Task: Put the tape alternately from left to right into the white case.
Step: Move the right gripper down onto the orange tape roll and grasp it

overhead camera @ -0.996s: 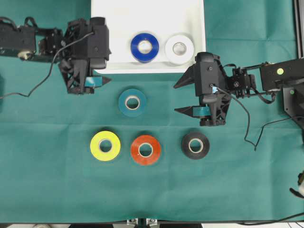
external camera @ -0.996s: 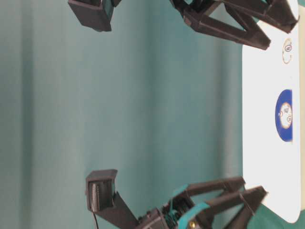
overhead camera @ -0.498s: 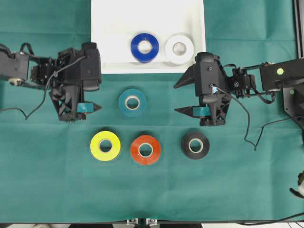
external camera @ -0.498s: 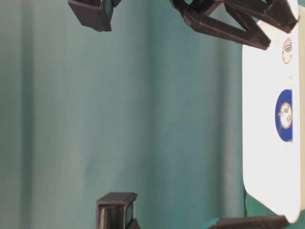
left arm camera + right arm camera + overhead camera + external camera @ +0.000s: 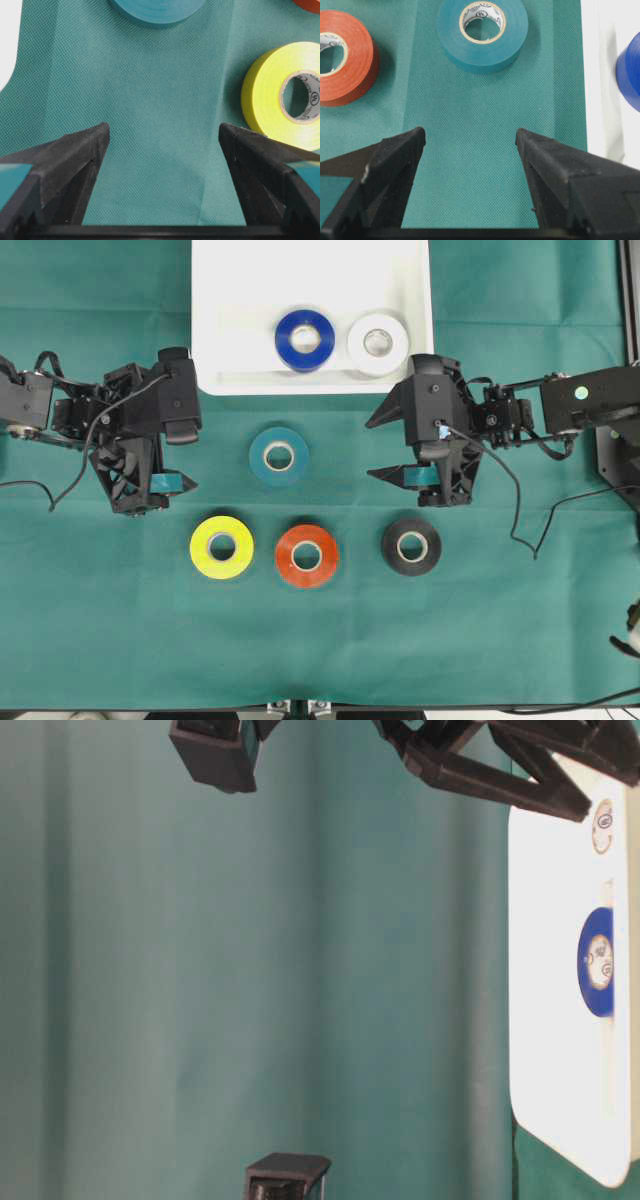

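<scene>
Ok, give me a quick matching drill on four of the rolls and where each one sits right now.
Rolls:
1. blue roll
2. teal roll
3. yellow roll
4. black roll

Places:
A. on the cloth, just below the case
B. right end of the bottom row
C. inside the case, beside the white roll
D. left end of the bottom row

Pairs: 1-C, 2-A, 3-D, 4-B

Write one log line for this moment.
in white plastic case: blue tape roll, white tape roll | left hand: open, empty | right hand: open, empty
</scene>
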